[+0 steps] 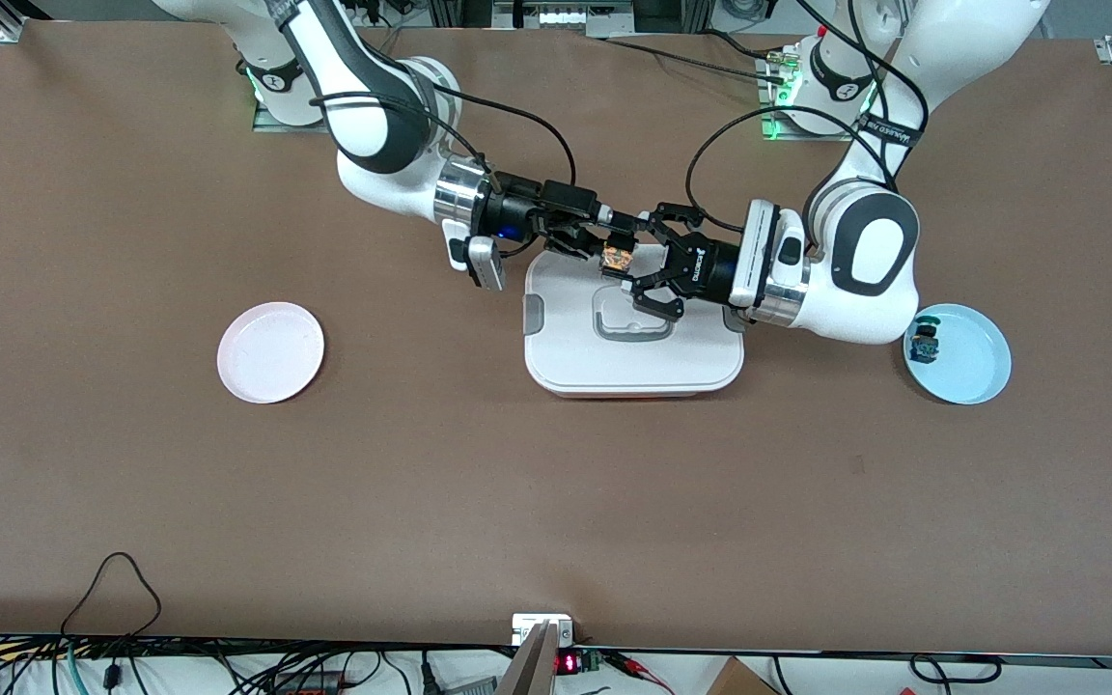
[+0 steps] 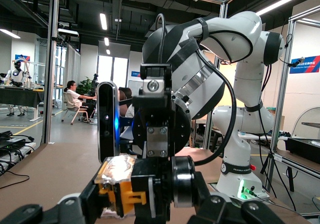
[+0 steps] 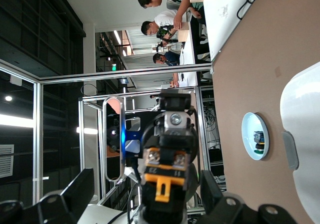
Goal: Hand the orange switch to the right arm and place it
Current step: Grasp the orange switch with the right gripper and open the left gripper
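From the front camera, the two arms meet in the air over the white rounded plastic lidded box (image 1: 633,333) in the middle of the brown matte table (image 1: 556,502). The small black-bodied orange switch (image 1: 617,259) sits between them: the left pincer (image 1: 651,265), with black linkage fingers spread wide, frames it, while the slim black right pincer (image 1: 609,246) reaches in from the right arm (image 1: 382,125). Which one truly bears the load I cannot tell here. A pale pink round plate (image 1: 270,351) lies toward the right arm's end; a light blue round dish (image 1: 971,362) holding a blue-and-black component (image 1: 924,345) lies toward the left arm's end.

The left wrist view shows the switch (image 2: 122,184) head-on, glossy top and orange plastic tab, with the right pincer's metal block just above it.

The right wrist view shows the switch (image 3: 167,176) pinched between the right pincer's jaws.

The risk, I judge, is a drop (onto the smooth lid, where it could bounce away) if the grip is shallow.
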`<action>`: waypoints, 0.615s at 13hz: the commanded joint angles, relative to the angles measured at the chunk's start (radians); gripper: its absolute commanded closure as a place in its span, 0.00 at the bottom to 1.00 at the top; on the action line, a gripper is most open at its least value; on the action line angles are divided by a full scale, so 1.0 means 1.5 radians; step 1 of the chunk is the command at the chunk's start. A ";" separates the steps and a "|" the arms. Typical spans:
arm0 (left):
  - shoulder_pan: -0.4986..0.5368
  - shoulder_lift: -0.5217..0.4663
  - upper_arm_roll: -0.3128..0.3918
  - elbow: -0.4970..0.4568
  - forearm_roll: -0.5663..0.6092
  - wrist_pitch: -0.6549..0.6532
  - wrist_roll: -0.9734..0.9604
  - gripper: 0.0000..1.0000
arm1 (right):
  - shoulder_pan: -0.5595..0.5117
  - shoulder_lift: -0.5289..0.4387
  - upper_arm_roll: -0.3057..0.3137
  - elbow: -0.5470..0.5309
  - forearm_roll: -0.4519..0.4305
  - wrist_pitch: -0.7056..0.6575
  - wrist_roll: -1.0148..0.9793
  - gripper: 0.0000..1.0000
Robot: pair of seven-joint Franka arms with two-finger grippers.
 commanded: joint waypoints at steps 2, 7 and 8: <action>-0.002 -0.004 0.001 -0.012 -0.024 0.000 0.035 1.00 | 0.011 0.013 -0.009 0.023 0.015 0.016 -0.009 0.41; -0.002 -0.005 0.001 -0.011 -0.025 0.000 0.030 1.00 | 0.003 0.013 -0.011 0.023 0.012 0.013 -0.009 0.70; -0.003 -0.005 0.001 -0.011 -0.024 0.000 0.029 1.00 | 0.001 0.013 -0.011 0.023 0.011 0.012 -0.009 0.73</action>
